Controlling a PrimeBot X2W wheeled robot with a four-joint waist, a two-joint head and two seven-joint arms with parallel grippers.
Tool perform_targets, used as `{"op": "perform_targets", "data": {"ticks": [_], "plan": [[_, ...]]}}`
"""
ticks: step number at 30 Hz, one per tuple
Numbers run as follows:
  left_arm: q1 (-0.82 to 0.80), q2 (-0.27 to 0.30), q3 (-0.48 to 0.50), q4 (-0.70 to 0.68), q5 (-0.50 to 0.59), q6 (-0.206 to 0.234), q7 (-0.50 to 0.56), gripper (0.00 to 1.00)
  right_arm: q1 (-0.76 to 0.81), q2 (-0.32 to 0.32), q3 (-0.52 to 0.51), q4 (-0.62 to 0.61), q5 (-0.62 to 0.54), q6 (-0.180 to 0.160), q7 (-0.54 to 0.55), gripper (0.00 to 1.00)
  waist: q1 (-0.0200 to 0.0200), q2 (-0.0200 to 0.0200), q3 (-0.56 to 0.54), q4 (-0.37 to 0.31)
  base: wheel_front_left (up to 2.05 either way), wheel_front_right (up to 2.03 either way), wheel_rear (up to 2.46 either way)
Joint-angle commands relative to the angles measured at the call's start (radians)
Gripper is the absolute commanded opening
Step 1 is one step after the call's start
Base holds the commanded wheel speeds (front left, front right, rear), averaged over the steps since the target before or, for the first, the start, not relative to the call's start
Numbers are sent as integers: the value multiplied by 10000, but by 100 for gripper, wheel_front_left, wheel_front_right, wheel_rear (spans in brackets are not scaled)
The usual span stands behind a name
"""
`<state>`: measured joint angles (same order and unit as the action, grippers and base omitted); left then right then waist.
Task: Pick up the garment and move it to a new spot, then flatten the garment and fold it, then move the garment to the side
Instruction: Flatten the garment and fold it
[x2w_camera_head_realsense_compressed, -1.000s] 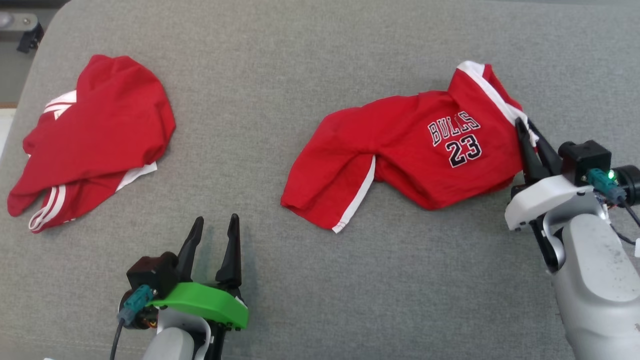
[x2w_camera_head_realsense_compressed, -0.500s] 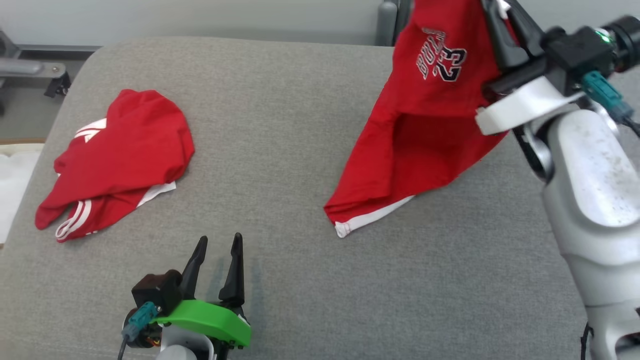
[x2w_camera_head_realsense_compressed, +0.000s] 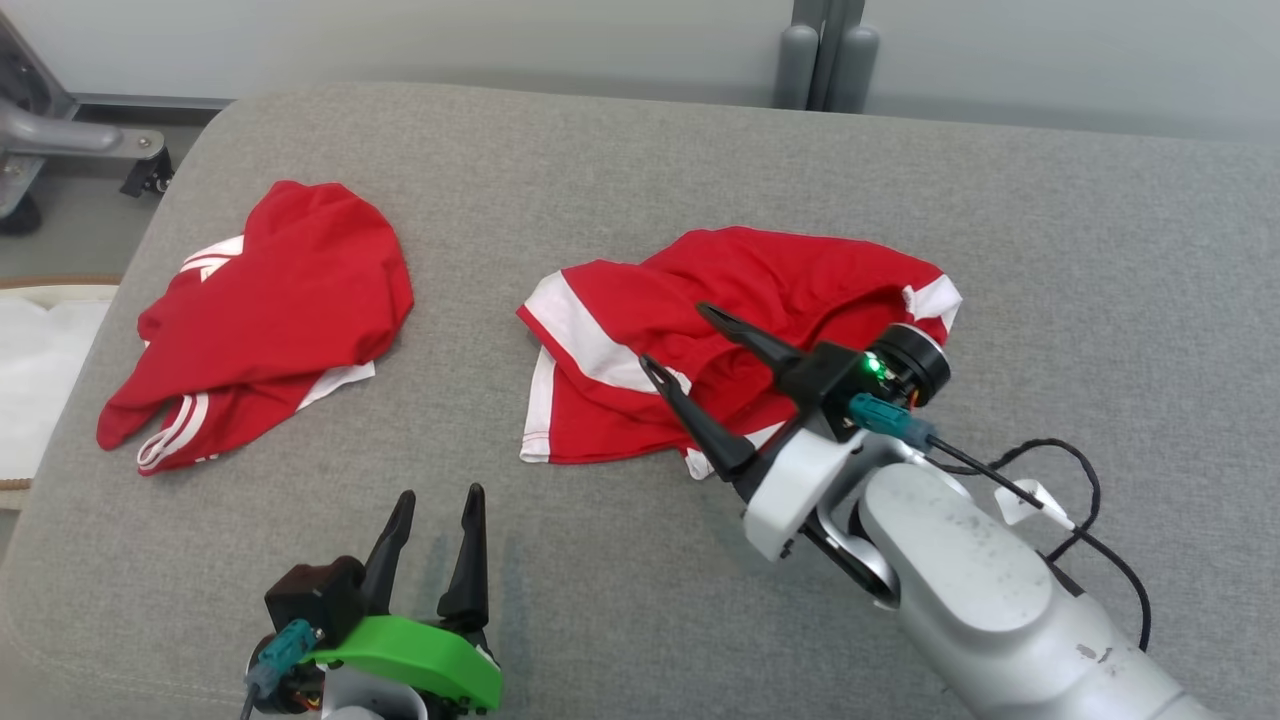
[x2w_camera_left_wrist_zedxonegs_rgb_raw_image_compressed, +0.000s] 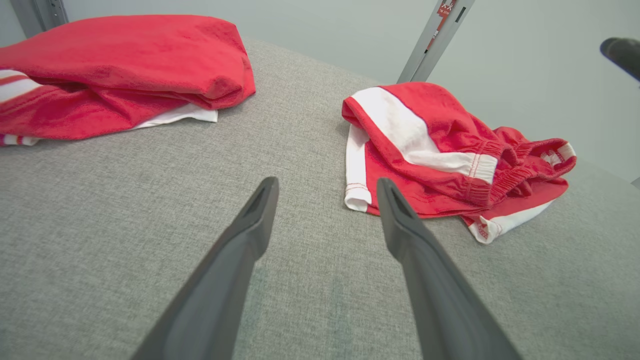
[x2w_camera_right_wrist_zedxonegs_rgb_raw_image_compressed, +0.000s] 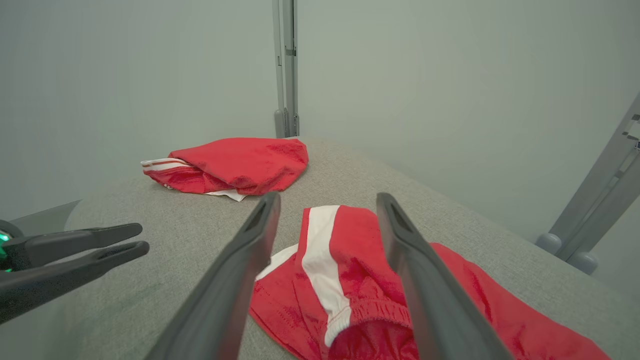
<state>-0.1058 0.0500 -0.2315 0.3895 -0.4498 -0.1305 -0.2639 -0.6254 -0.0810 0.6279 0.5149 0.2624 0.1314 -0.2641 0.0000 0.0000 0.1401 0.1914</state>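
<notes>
We are holding the right hand (x2w_camera_head_realsense_compressed: 672, 334) spread wide over the garment (x2w_camera_head_realsense_compressed: 770, 275), gripping nothing; we cannot tell whether its fingertips are touching cloth. The garment is lying crumpled on the table (x2w_camera_head_realsense_compressed: 620, 150), about mid-table, red with white stripes, elastic waistband bunching on the side nearest the right arm. The right fingers are pointing toward our left, straddling a white stripe in the right wrist view. We are hovering the left hand (x2w_camera_head_realsense_compressed: 440, 492) open and empty near the front edge, well apart from the garment. A second garment (x2w_camera_head_realsense_compressed: 290, 300), also red, is sitting bunched at far left, apart from the first.
</notes>
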Motion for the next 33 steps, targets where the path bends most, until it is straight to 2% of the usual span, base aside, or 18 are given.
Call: {"op": "perform_targets", "data": {"ticks": [1,9,18,26,27,28,29,30,32,33], "plan": [[-36,22,3,-54,-33,-5,-9,100,112,-193,-103,40,70,-15,-5,100,0,0,40,-45,0,0,0],[-304,22,-78,-164,-91,-5,-8,100,430,-474,-638,440,-133,-14,-5,100,0,0,437,-51,0,0,0],[-485,22,-168,-180,-165,-5,-8,100,883,-224,-359,994,116,-14,-5,100,0,0,776,265,0,0,0],[-609,22,-250,-160,-196,-5,-8,100,626,72,-705,1452,-24,-14,-5,100,0,0,1048,685,0,0,0],[-640,20,-270,-146,-222,-5,-9,100,580,114,-726,1621,-81,-14,-5,91,0,0,1082,758,0,0,0],[-667,22,-291,-134,-249,-5,-8,100,523,161,-756,1736,-129,-14,-5,72,0,0,1116,826,0,0,0],[-697,22,-320,-133,-257,-5,-9,100,445,187,-822,1859,-164,-14,-5,62,0,0,1158,895,0,0,0],[-712,21,-345,-133,-257,-5,-9,100,386,195,-849,1986,-230,-14,-5,47,0,0,1182,944,0,0,0],[-694,21,-377,-121,-286,-5,-8,100,276,226,-945,2156,-301,-14,-5,31,0,0,1219,1031,0,0,0],[-683,23,-376,-120,-307,-5,-9,100,245,246,-976,2207,-337,-14,-5,14,0,0,1236,1060,0,0,0]]}}
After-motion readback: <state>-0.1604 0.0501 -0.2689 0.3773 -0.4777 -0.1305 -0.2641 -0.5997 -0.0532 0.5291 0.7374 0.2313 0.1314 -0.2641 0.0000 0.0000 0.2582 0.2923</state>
